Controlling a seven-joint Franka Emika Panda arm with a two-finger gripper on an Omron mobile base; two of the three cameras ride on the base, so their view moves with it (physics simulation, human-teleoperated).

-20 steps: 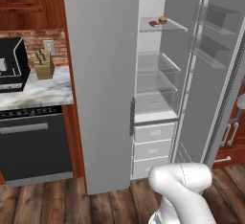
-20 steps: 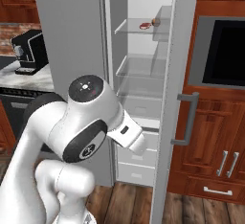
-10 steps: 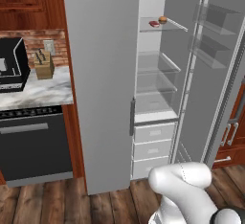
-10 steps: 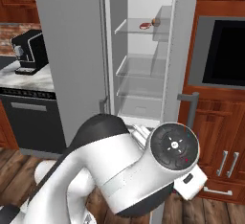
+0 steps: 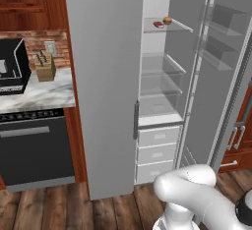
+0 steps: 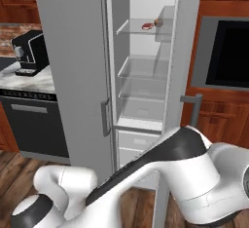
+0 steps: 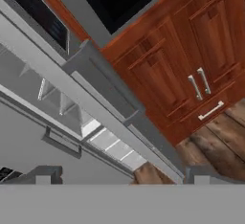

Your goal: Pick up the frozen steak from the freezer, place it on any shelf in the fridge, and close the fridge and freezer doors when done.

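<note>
The frozen steak (image 5: 158, 24) (image 6: 146, 26) lies flat on the top glass shelf (image 5: 172, 26) (image 6: 131, 28) of the open compartment, the fridge (image 5: 160, 91), close beside a small orange-brown ball (image 5: 167, 20). The fridge door (image 5: 211, 96) stands swung out to the right, its bins facing inward. On the left, the other tall grey door (image 5: 103, 86) (image 6: 73, 66) is shut. My gripper (image 7: 122, 176) is open with nothing between its fingertips (image 7: 44, 175). It hangs low, looking down along the open door's edge and its bar handle (image 7: 110, 82) (image 6: 193, 106).
Grey drawers (image 5: 157, 153) fill the bottom of the open compartment. A black wall oven (image 6: 226, 51) and wooden cabinet doors (image 7: 162, 79) stand right of the unit. To the left are a counter (image 5: 34, 94) with a knife block (image 5: 45, 67) and a dark dishwasher front (image 5: 34, 148).
My arm has swung from the left side to low down on the right, toward the open door. The steak, the ball and both doors have stayed put.
</note>
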